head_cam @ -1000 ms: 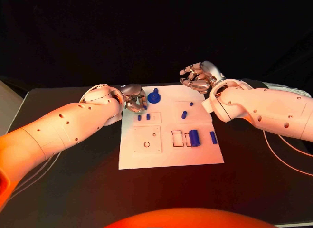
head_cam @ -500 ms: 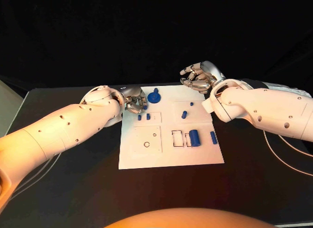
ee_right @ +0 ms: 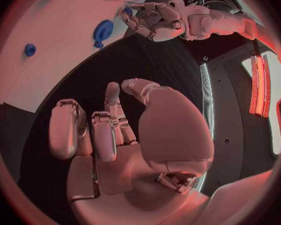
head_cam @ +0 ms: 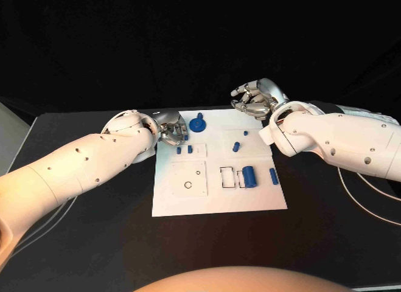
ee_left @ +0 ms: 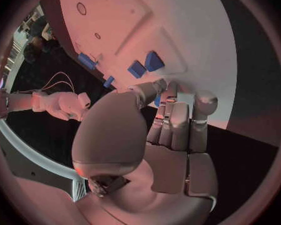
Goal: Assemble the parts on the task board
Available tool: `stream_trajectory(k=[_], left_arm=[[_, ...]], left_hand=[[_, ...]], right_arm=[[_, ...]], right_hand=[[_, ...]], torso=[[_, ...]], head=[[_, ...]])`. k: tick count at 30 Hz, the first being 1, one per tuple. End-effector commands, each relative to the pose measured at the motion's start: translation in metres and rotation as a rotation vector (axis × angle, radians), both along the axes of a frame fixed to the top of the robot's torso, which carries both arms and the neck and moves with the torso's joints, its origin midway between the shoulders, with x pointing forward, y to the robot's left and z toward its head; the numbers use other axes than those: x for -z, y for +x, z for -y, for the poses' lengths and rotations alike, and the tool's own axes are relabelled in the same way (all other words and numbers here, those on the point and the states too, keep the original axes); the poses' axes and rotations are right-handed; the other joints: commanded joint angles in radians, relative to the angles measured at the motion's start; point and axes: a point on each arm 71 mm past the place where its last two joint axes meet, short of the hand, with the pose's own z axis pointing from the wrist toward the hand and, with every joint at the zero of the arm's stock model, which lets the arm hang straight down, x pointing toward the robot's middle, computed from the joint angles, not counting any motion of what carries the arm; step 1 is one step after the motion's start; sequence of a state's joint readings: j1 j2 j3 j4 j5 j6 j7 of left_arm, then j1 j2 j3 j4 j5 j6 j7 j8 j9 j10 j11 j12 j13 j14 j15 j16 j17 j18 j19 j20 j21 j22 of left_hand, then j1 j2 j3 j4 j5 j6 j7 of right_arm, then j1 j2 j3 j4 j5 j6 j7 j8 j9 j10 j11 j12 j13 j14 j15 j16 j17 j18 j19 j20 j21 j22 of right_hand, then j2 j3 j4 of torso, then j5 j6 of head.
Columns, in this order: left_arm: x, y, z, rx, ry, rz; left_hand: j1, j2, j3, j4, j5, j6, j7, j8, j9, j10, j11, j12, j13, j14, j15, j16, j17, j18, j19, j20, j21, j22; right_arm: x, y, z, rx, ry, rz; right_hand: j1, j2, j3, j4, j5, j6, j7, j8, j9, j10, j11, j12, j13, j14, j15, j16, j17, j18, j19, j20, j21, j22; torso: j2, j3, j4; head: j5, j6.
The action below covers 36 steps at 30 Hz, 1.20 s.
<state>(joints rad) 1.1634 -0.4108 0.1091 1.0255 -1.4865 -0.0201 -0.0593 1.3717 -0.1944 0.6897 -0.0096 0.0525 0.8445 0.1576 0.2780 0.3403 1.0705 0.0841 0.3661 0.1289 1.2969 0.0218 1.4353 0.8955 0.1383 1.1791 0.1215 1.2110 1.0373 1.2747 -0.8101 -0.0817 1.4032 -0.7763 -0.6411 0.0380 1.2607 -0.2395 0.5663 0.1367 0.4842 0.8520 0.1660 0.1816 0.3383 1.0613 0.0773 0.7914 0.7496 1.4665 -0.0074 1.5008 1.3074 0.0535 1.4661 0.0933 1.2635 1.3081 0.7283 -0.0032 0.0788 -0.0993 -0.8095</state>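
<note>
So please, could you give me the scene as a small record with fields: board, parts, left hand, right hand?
board: white task board flat in the middle of the black table
parts: small blue pieces on the board, among them a round blue part near the far edge and a blue cylinder
left hand: left hand over the board's far left corner, fingers curled, beside the round part; whether it holds anything cannot be told
right hand: right hand raised beyond the far edge, holding nothing

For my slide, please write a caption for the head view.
Left hand at the task board's far-left corner; right hand raised, holding nothing.
</note>
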Motion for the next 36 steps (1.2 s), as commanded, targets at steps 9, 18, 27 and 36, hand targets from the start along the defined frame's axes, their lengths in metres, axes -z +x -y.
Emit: stream_trajectory(k=[9, 18, 27, 36], left_arm=[[0.002, 0.0, -0.01, -0.036, 0.005, 0.01], [-0.005, 0.005, -0.027, -0.097, -0.059, 0.056], [-0.025, 0.014, -0.075, -0.253, -0.517, -0.061], [-0.036, -0.006, -0.104, -0.206, -0.889, -0.257]], left_hand=[[0.004, -0.013, 0.01, -0.002, -0.001, -0.025, 0.001, -0.019, -0.002, 0.002, 0.004, -0.009, 0.004, -0.007, -0.002, -0.003, -0.004, -0.006, -0.006, -0.003, -0.006, -0.002], [0.014, -0.013, 0.029, 0.0, -0.002, -0.07, -0.002, -0.053, -0.005, -0.041, 0.02, -0.038, 0.01, -0.124, 0.01, -0.073, -0.209, 0.016, -0.088, 0.004, -0.08, -0.099], [-0.024, -0.01, -0.014, 0.047, -0.003, -0.004, 0.036, -0.025, 0.016, -0.083, 0.047, -0.046, 0.005, -0.292, 0.033, -0.29, -0.468, 0.047, -0.249, 0.027, -0.296, -0.307], [-0.06, -0.016, -0.174, 0.172, 0.0, 0.012, 0.035, -0.031, 0.023, -0.068, 0.05, -0.026, 0.007, -0.336, 0.042, -0.47, -0.538, 0.046, -0.229, 0.042, -0.533, -0.487]], right_arm=[[0.001, 0.0, 0.002, -0.01, -0.012, -0.012], [0.003, 0.003, 0.011, -0.042, -0.093, -0.02], [0.005, 0.005, 0.021, -0.125, -0.312, 0.017], [0.015, 0.005, 0.033, -0.156, -0.64, 0.072]], right_hand=[[-0.011, -0.002, 0.004, -0.003, 0.003, -0.007, 0.0, -0.005, -0.001, -0.002, -0.006, -0.007, -0.001, 0.072, -0.004, -0.003, 0.133, 0.016, 0.02, -0.009, -0.007, 0.001], [0.024, -0.005, 0.039, -0.059, -0.056, 0.034, 0.002, 0.015, 0.014, -0.038, 0.0, -0.221, -0.177, 0.071, 0.001, -0.01, 0.126, 0.022, 0.013, -0.008, -0.038, -0.019], [0.07, 0.006, 0.036, -0.096, -0.185, 0.09, -0.003, 0.034, 0.029, -0.017, 0.008, -0.438, -0.379, 0.072, 0.008, -0.006, 0.134, 0.034, -0.005, 0.001, -0.104, -0.066], [0.076, -0.01, 0.022, -0.097, -0.233, 0.107, -0.013, 0.037, 0.031, 0.019, 0.003, -0.492, -0.443, 0.071, 0.004, -0.008, 0.133, 0.032, 0.0, -0.001, -0.097, -0.059]], torso=[[0.0, -0.0006, -0.0007], [-0.002, -0.0008, -0.001], [-0.009, -0.0006, 0.0014], [-0.027, -0.0119, 0.0155]], head=[[-0.003, 0.002], [-0.009, 0.006], [-0.043, 0.017], [-0.064, 0.02]])
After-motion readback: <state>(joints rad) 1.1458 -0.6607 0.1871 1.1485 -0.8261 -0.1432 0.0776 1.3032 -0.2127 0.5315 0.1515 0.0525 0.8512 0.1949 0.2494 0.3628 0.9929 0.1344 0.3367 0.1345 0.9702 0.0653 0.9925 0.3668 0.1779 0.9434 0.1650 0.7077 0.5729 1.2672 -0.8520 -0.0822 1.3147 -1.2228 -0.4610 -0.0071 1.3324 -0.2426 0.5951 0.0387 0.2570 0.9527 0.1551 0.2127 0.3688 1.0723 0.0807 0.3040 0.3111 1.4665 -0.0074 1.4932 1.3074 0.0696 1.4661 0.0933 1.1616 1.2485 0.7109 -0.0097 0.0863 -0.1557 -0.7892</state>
